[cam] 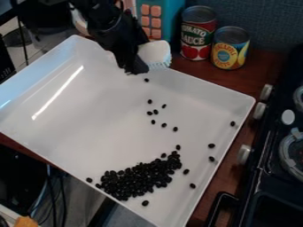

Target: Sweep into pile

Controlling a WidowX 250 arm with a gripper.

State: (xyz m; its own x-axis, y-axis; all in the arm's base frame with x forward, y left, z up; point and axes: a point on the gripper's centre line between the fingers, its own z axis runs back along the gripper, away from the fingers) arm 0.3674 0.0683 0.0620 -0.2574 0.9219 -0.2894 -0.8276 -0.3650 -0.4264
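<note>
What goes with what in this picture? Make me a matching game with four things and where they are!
Things:
1. Brush
2. Beans
3. Cans
4. Silver knobs

Places:
A. Standing upright on the brown table
B. On the side of the stove
C. Held by the pincer
D. Mostly heaped in the white tray

Right pairs: 1-C, 2-D, 3-A, 4-B

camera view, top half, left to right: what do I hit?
Black robot arm, white brush, can with red tomatoes on its label, yellow-labelled can, stove's upper knob.
</note>
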